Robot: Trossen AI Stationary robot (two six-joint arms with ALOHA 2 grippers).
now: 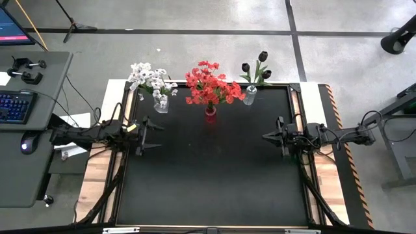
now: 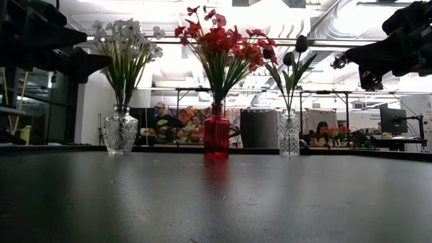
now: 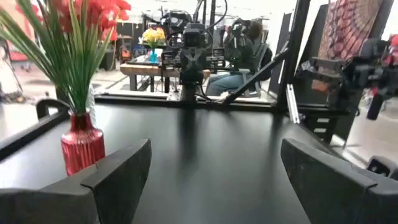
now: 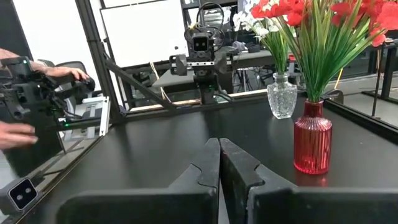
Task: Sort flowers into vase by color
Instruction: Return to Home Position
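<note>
Three vases stand in a row along the table's far edge. A clear cut-glass vase (image 1: 160, 103) holds the white flowers (image 1: 148, 76). A red ribbed vase (image 1: 210, 114) holds the red flowers (image 1: 211, 83). A second clear vase (image 1: 249, 95) holds the black flowers (image 1: 259, 65). My left gripper (image 1: 155, 134) hovers open at the table's left side, touching nothing; its fingers (image 3: 121, 177) stand wide apart. My right gripper (image 1: 265, 136) hovers shut at the right side, its fingers (image 4: 219, 165) pressed together with nothing between them.
The black mat (image 1: 214, 175) lies bare between the arms and toward the near edge. A raised frame (image 1: 305, 162) borders it. A desk with a keyboard (image 1: 14, 106) stands off the left side. People sit in the room beyond the table (image 2: 162, 121).
</note>
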